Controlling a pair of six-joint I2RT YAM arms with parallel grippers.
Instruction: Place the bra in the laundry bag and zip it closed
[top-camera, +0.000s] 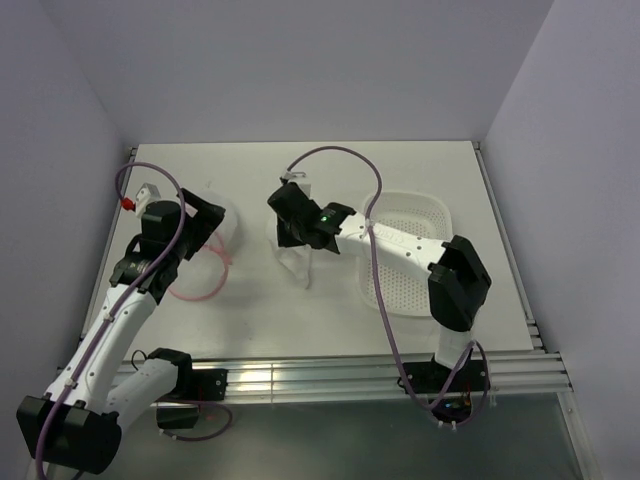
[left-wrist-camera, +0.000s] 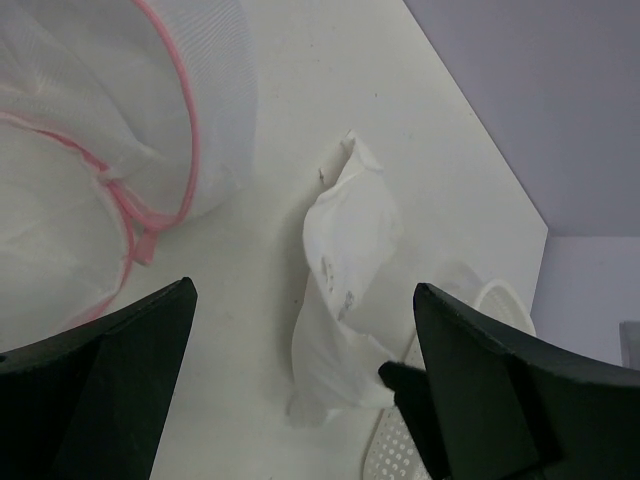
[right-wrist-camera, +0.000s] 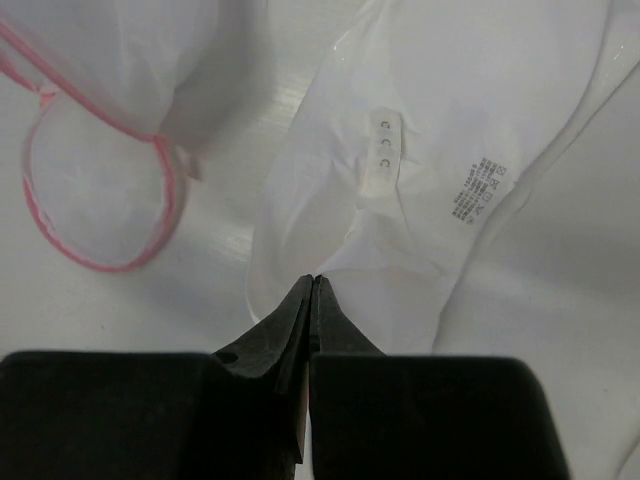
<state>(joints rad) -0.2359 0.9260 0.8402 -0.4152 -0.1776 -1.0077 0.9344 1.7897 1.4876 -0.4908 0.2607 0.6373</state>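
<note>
The bra is a crumpled white garment that hangs from my right gripper down to the table, near the middle. In the right wrist view the jaws are pressed together on an edge of the bra. The laundry bag, white mesh with pink rims, lies at the left with its round pink-trimmed flap open on the table. My left gripper hovers over the bag, open and empty. In the left wrist view the bag is at upper left and the bra is between the fingers' line of sight.
A white perforated plastic basket lies under the right arm at the right; its edge also shows in the left wrist view. Walls close the table at the back and both sides. The metal rail runs along the near edge.
</note>
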